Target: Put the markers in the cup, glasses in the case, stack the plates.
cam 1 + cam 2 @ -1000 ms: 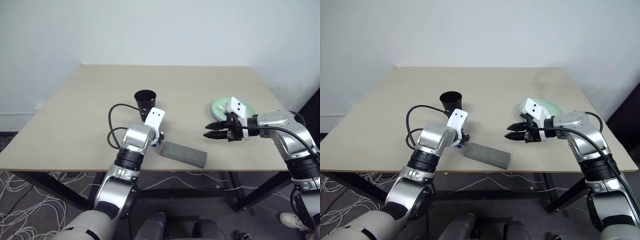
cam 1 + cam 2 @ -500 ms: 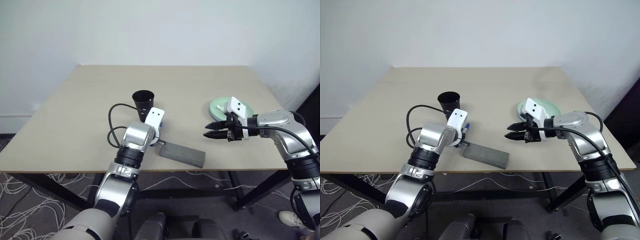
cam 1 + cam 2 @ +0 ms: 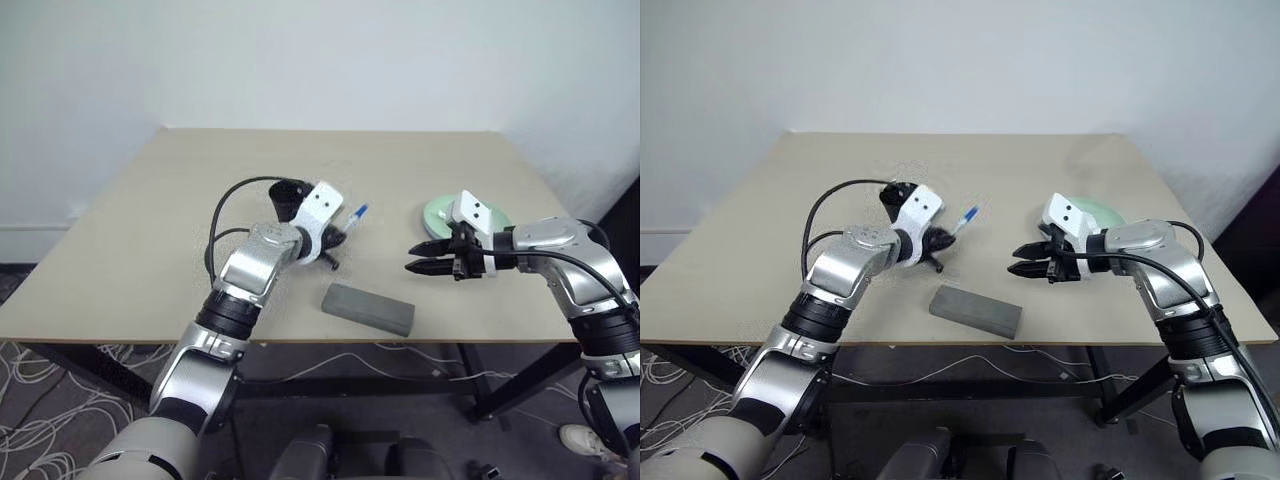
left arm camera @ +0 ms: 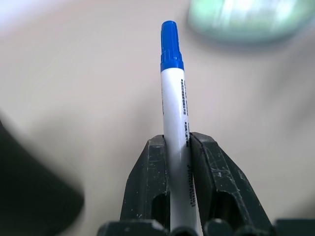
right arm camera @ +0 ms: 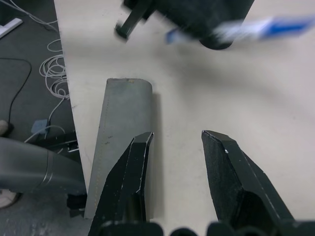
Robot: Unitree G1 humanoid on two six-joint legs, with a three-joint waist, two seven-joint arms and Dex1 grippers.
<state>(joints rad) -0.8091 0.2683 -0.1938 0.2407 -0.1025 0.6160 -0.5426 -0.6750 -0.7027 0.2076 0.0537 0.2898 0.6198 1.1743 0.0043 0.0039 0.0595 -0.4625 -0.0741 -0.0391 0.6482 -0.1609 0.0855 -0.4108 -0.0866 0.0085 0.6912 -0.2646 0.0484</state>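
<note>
My left gripper (image 3: 337, 233) is shut on the white barrel of a blue-capped marker (image 3: 354, 214) and holds it in the air, just right of the black cup (image 3: 285, 192). The wrist partly hides the cup. In the left wrist view the marker (image 4: 173, 108) stands clamped between both fingers (image 4: 147, 182). The grey case (image 3: 368, 308) lies shut near the table's front edge. My right gripper (image 3: 418, 268) hovers open and empty, right of the case, pointing left. A pale green plate (image 3: 437, 213) lies behind it. The glasses are out of view.
The tan table (image 3: 150, 230) stands against a white wall, with bare surface at the left and the back. The case lies close to the front edge (image 3: 300, 340). Loose cables (image 3: 40, 380) lie on the floor under the table.
My left gripper closed on the blue-capped marker beside the case, then lifted it and swung its tip up, to a spot beside the cup. The right arm has not moved.
</note>
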